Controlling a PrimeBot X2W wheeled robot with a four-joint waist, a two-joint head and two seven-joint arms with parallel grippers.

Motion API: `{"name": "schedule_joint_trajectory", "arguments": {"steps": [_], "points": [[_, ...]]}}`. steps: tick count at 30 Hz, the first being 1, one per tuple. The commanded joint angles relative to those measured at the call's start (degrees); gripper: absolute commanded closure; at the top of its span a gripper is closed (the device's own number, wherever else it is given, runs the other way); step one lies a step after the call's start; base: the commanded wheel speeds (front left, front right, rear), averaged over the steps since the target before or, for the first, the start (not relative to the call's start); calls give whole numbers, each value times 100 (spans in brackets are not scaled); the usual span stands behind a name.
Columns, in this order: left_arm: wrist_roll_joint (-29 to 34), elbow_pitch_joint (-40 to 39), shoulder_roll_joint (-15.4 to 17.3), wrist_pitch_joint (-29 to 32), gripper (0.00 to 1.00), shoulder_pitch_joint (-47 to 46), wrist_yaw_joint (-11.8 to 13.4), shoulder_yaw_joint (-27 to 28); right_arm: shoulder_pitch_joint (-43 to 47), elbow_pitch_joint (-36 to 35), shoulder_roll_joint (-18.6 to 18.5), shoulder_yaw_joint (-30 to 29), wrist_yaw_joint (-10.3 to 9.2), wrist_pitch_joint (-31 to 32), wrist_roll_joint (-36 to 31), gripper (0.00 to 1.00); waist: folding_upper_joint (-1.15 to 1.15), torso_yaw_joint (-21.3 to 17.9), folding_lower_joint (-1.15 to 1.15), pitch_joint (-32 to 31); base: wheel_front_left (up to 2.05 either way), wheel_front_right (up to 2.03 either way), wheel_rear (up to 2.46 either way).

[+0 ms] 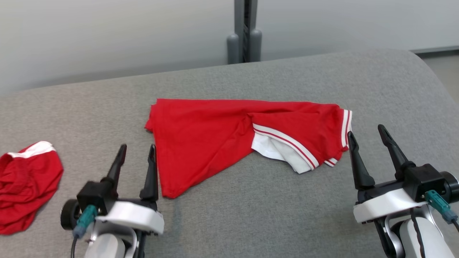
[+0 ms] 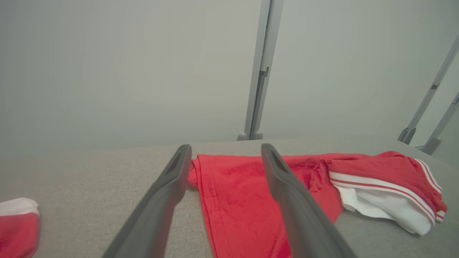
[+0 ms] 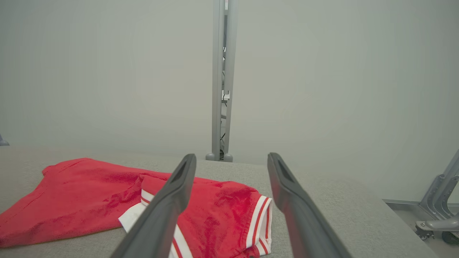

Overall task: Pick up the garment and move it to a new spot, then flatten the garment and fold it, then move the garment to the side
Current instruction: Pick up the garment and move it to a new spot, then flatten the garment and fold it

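A red garment point(image 1: 222, 138) with white and red striped trim lies roughly folded on the grey padded table point(image 1: 251, 215), its striped sleeve end to the right. It also appears in the left wrist view point(image 2: 244, 200) and the right wrist view point(image 3: 89, 193). My left gripper point(image 1: 138, 152) stands open just left of the garment's near corner, holding nothing. My right gripper point(image 1: 365, 132) is open just right of the striped sleeve edge, also empty. Both hover well above the table surface beside the cloth.
A second red garment point(image 1: 25, 182) with a white band lies crumpled at the table's left edge. A grey post point(image 1: 244, 32) rises behind the table against the pale wall. The table's right end curves off toward the floor point(image 1: 444, 68).
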Motion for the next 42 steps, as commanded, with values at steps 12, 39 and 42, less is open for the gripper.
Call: {"name": "schedule_joint_trajectory", "arguments": {"steps": [12,39,42], "points": [[317,-571,-556,-22,0,1146,-485,631,449,51,60,-67,1,-7,98,0,0,415,0,-530,0,0,0],[245,-541,-593,-23,0,1211,-387,530,388,134,103,7,1,-7,72,0,0,376,0,-465,0,0,0],[247,-512,-593,-22,0,1201,-394,526,391,133,111,3,1,-7,94,0,0,371,0,-454,0,0,0]]}}
